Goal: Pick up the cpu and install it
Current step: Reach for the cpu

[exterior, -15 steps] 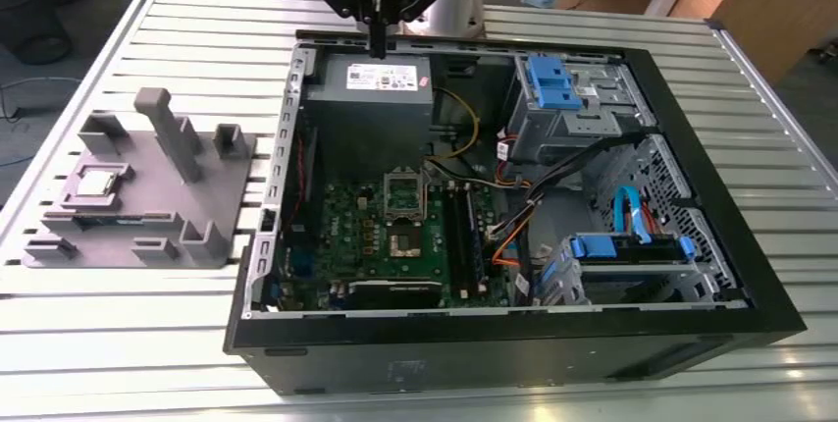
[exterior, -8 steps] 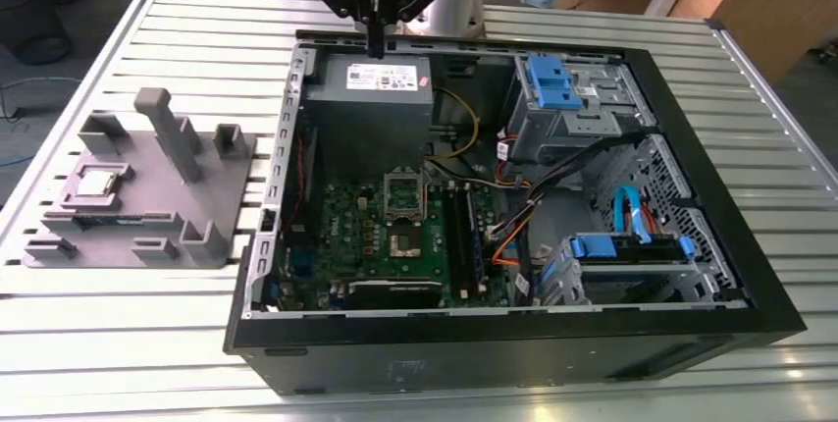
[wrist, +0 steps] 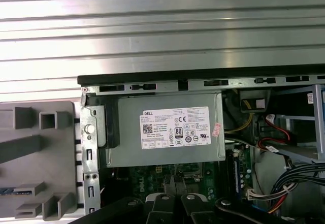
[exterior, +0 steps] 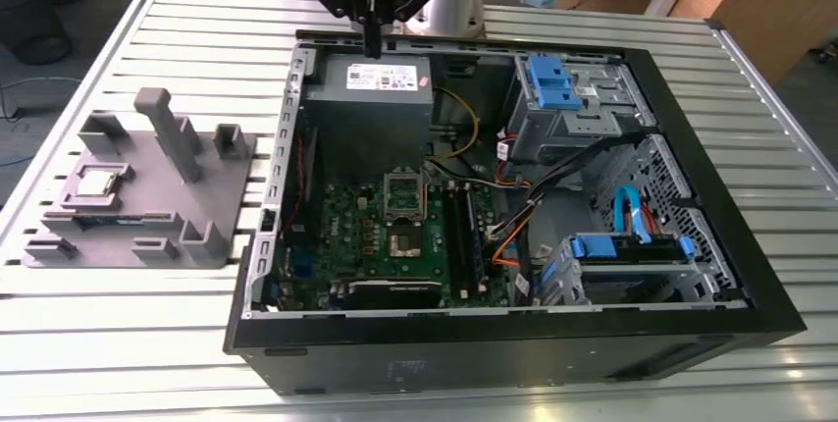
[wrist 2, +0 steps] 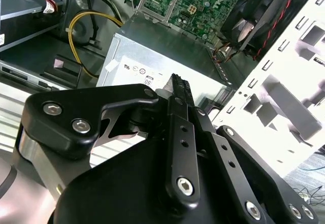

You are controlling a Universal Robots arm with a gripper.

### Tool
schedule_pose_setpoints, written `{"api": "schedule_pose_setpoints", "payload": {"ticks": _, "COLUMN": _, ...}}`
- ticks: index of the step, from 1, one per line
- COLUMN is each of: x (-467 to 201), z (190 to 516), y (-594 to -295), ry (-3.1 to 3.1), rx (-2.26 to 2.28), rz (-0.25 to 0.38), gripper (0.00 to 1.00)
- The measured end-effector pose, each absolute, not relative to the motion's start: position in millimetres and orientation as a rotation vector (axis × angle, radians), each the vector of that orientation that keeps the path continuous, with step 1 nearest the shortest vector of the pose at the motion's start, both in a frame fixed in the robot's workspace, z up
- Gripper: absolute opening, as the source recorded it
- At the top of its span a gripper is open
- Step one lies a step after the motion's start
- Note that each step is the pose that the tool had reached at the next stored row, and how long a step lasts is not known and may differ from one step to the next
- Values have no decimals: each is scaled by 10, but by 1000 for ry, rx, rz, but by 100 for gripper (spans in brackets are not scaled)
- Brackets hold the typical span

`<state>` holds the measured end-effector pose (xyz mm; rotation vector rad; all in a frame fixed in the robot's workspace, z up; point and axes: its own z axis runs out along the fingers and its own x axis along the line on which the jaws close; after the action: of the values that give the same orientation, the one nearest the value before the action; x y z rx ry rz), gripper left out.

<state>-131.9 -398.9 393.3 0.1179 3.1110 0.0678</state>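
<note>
Black computer case (exterior: 524,343), lying open on the slatted metal desk (exterior: 131,343), has its near wall closest in the exterior view. Inside, a green motherboard (exterior: 353,236) carries a silver socket frame (exterior: 404,196). Over the far end of the case, the pincer (exterior: 373,47) hangs above the grey power supply (exterior: 377,83), its fingers pressed together and holding nothing. On the exterior view's left, the cpu (exterior: 98,184) lies flat on a grey tray (exterior: 242,186) beside the case, well apart from the pincer.
</note>
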Motion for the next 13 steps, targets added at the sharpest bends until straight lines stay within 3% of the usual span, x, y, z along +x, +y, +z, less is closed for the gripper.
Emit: {"api": "schedule_pose_setpoints", "payload": {"ticks": 13, "x": -1334, "z": 3933, "y": -3989, "ry": 3111, "rx": 118, "rz": 68, "gripper": 11}}
